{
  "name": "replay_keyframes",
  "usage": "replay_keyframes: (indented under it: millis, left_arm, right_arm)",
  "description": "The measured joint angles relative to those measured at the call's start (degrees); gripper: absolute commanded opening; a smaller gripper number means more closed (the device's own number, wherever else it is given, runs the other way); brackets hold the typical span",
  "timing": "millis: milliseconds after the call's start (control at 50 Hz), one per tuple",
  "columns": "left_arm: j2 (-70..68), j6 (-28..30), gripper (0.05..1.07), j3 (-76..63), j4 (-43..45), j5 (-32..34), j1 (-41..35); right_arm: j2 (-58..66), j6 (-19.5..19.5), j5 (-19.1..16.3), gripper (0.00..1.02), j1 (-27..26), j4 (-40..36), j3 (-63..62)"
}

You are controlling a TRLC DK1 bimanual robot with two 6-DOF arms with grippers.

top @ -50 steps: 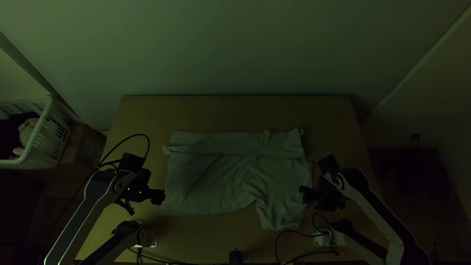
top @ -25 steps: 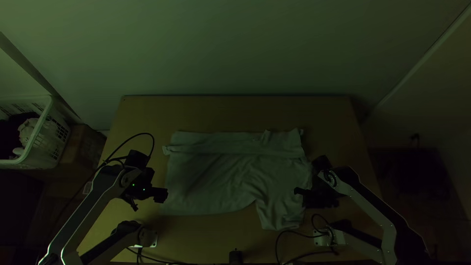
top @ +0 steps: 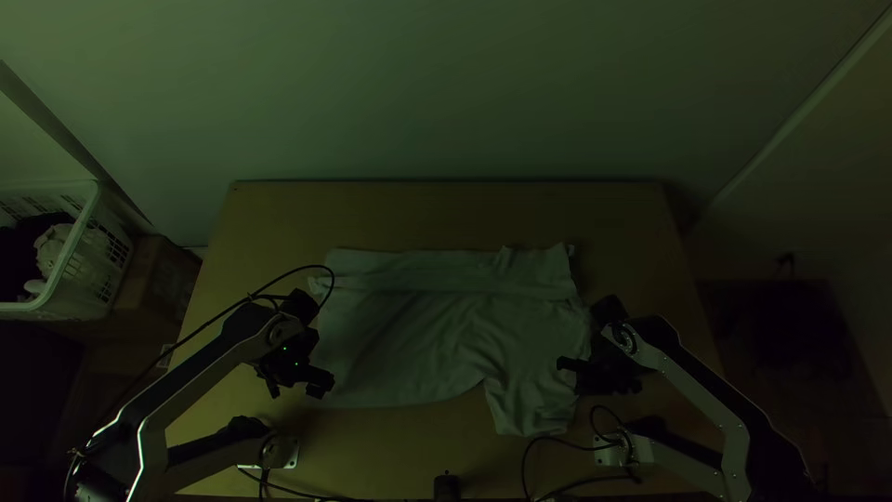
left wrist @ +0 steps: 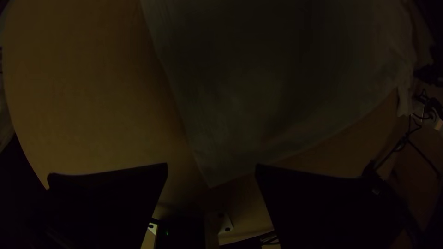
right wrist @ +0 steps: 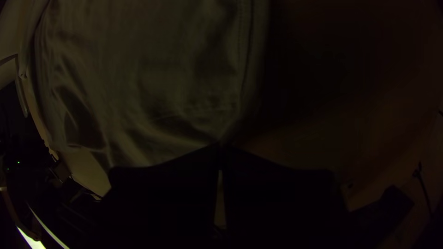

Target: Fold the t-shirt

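From where I stand, the partly folded t-shirt (top: 418,339) lies between the jaws. The right gripper (right wrist: 221,147) is clenched on its edge, probably as an anchor; the left gripper (left wrist: 211,167) gapes near a hem corner (left wrist: 211,179), presumably for a matching pinch.

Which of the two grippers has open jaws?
The left gripper: its jaws stand apart, while those of the right gripper meet at the t-shirt.

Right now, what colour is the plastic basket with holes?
The basket looks white, dimly lit; best in the top view.
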Motion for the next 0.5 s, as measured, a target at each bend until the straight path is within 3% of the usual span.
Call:
replay_keyframes:
  millis: [260, 400, 500]
  left_arm:
    - [5.38, -0.09, 0.53, -0.13, 0.83, -0.66, -1.51]
    - [5.40, -0.07, 0.52, -0.46, 1.33, -0.66, -3.63]
    - [6.23, -0.07, 0.43, -0.46, 1.33, -0.66, -5.46]
  right_arm:
    - [0.00, -0.28, 0.00, 0.02, -0.48, 0.00, -0.02]
    - [0.00, -0.90, -0.02, 0.03, -0.63, 0.00, 0.00]
    - [0.00, -1.11, 0.00, 0.02, -0.81, 0.00, 0.00]
